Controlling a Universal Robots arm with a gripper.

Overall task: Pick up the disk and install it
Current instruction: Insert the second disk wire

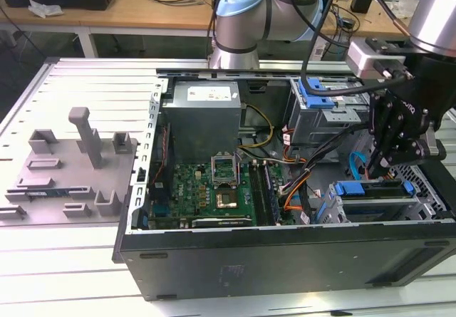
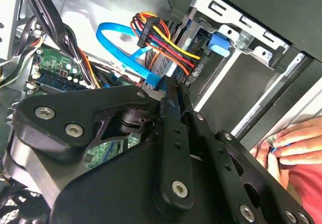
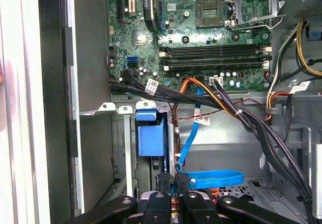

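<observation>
The disk (image 1: pixel 372 194) lies in the drive bay at the case's corner on the exterior view's right, silver with its blue carrier bracket on top. In the first wrist view the blue bracket (image 3: pixel 150 136) sits inside the metal bay. My gripper (image 1: pixel 376 166) hangs by the disk's end farthest from the motherboard. Its black fingers are nearly shut, most likely on a blue data cable. The tips are at the cable's connector (image 2: pixel 153 80).
The open computer case (image 1: pixel 285 260) holds a motherboard (image 1: pixel 206 185), a power supply (image 1: pixel 203 117), cable bundles (image 3: pixel 236 113) and an upper bay with a blue latch (image 1: pixel 318 92). A grey fixture (image 1: pixel 71 167) stands on the exterior view's left. A person's hand (image 2: pixel 289 143) rests by the case edge.
</observation>
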